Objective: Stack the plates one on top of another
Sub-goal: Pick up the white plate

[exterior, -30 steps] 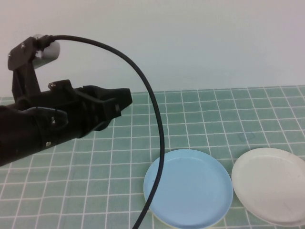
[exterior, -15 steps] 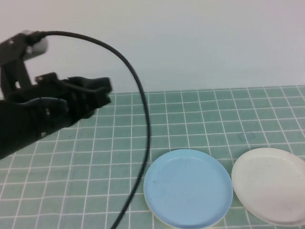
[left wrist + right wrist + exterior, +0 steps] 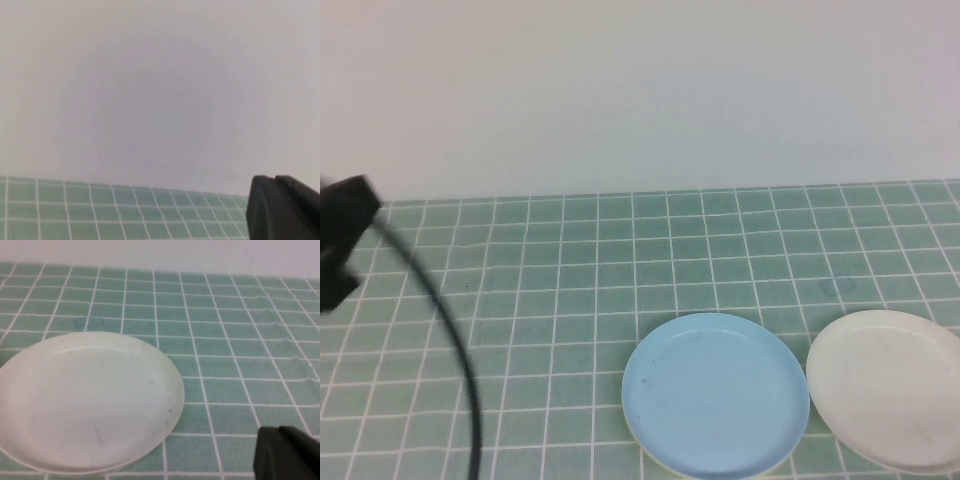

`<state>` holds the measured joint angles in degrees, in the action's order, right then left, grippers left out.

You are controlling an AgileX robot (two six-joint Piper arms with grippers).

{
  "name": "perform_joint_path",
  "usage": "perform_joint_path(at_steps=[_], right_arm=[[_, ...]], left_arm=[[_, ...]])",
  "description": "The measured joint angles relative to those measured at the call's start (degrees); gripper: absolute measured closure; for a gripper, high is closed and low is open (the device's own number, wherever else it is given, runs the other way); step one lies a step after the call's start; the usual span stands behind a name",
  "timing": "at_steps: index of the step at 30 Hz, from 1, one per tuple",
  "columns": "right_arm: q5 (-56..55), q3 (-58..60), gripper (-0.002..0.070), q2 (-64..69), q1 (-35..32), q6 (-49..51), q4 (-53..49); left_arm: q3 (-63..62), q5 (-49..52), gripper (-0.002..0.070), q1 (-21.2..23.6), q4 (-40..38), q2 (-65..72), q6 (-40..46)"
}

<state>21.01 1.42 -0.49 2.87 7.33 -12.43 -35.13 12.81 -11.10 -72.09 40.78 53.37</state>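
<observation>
A light blue plate lies on the green grid mat near the front, with a thin yellow rim peeking out under its front-left edge. A white plate lies just to its right, rims nearly touching. My left gripper is shut and empty, raised and facing the pale wall; in the high view only a black end of that arm shows at the far left edge. My right gripper is shut and empty, low over the mat beside the white plate and apart from it.
A black cable trails from the left arm down to the front edge. A plain pale wall stands behind the mat. Bare mat stretches across the left and the back.
The left arm has pulled back to the left, almost out of the high view, and its cable has swung left with it. The plates have not moved.
</observation>
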Motion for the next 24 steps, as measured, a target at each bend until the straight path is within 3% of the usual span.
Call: perform_joint_path(at_steps=[7,14,18,24], right_arm=[[0.0,0.0,0.0678,0.0,0.0,0.0,0.0],[0.0,0.0,0.0678,0.0,0.0,0.0,0.0],[0.0,0.0,0.0678,0.0,0.0,0.0,0.0],[0.0,0.0,0.0678,0.0,0.0,0.0,0.0]], left_arm=[[5.2,-3.1,0.0675,3.4,0.0,-16.8,2.5],[5.5,-11.5,0.0676,3.4,-0.1,-19.2,8.8],[5.6,-12.8,0.0676,3.5,-2.8,-18.2,8.6],[10.8,-12.8,0.0676,3.5,-3.5,-18.0,1.7]])
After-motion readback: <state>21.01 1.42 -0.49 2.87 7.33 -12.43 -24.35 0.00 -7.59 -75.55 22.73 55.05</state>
